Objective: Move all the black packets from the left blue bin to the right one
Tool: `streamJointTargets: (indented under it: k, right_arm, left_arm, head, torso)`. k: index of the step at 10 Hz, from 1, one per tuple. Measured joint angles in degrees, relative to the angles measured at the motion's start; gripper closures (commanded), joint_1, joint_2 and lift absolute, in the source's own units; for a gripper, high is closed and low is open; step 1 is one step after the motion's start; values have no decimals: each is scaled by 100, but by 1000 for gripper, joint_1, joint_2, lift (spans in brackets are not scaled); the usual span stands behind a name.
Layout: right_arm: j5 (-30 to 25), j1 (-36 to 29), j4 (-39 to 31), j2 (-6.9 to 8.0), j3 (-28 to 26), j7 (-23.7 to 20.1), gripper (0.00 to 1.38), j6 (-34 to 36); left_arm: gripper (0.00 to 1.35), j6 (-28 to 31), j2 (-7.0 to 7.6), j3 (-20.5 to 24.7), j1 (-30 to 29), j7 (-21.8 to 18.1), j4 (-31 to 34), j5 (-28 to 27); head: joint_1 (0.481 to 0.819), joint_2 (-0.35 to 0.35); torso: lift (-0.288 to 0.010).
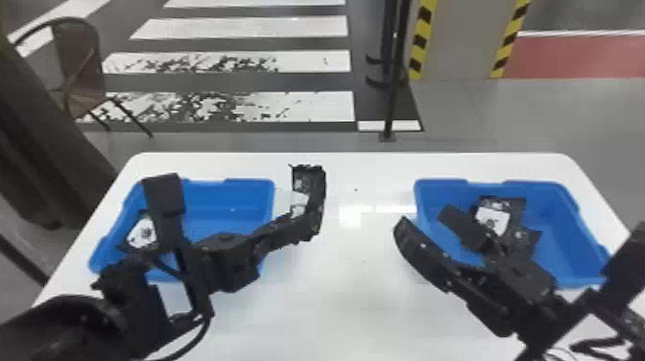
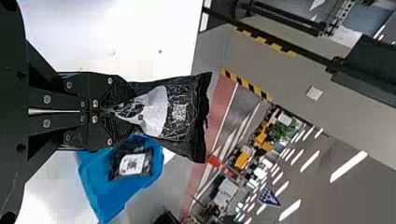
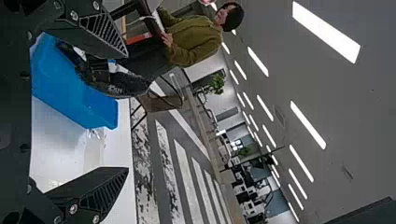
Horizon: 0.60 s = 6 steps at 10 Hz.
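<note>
In the head view my left gripper (image 1: 287, 220) is raised beside the left blue bin (image 1: 230, 201), shut on a black packet (image 1: 309, 178) with a white label. The left wrist view shows this left gripper (image 2: 114, 111) clamping the narrowed end of the packet (image 2: 180, 112). One black packet (image 1: 142, 233) lies at the left side of the left bin, partly behind the arm. My right gripper (image 1: 424, 222) stands open by the near left part of the right blue bin (image 1: 566, 230), where black packets (image 1: 513, 204) overlap. In the right wrist view the right gripper (image 3: 127, 112) has nothing between its spread fingers.
Both bins stand on a white table (image 1: 355, 288), with bare tabletop between them. My right arm reaches across the right bin's near edge, and my left arm covers the left bin's front. Beyond the table are a chair (image 1: 77, 72) and a dark post (image 1: 394, 86).
</note>
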<state>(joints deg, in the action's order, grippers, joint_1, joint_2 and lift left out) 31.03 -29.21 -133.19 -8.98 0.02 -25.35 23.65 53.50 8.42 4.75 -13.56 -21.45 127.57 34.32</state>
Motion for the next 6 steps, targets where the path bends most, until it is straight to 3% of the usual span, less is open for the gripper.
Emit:
streamJointTargets:
  k: [6]
  right_arm:
    - [24, 1110, 591, -2, 267, -228, 160, 280]
  left_arm:
    - [1207, -91, 137, -1034, 223, -18, 5, 604]
  head:
    - [695, -84]
  torso:
    - [-140]
